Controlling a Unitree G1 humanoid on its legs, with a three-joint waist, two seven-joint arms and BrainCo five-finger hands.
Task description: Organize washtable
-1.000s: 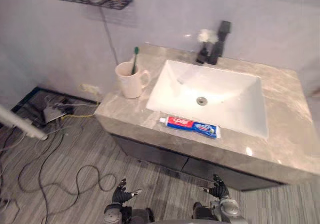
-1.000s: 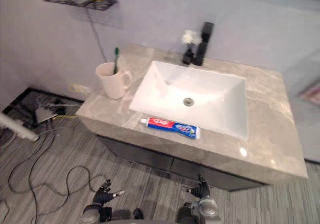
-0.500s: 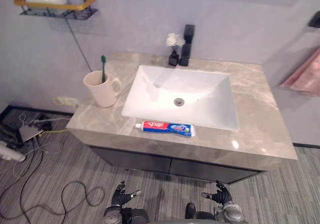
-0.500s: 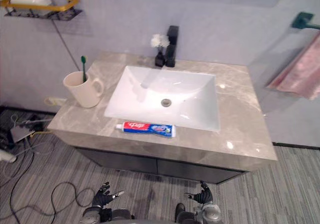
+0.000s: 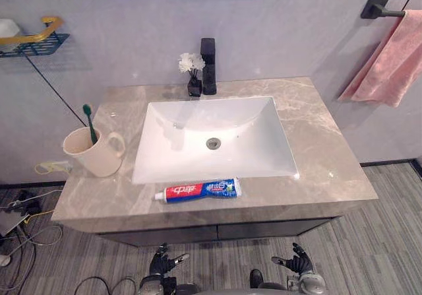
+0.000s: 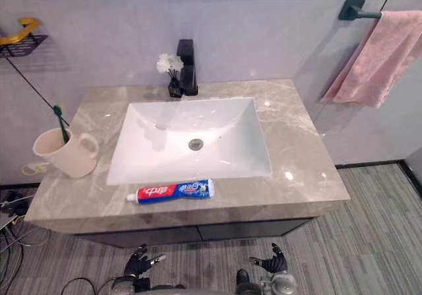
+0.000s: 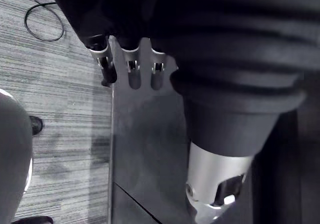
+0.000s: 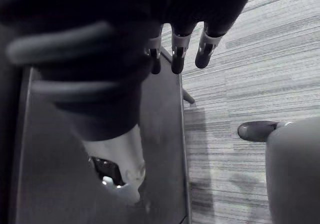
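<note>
Fingers (image 7: pixel 131 67) slack and empty on left hand (image 5: pixel 161 264) and right hand (image 5: pixel 298 263); my head cam now squares up on the washtable (image 5: pixel 323 140), toothpaste (image 5: pixel 198 191) unmoved, so tidying hasn't begun.

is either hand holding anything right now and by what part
Nothing is held. The left hand and right hand hang open below the washtable, and the toothpaste tube lies on its front edge.
</note>
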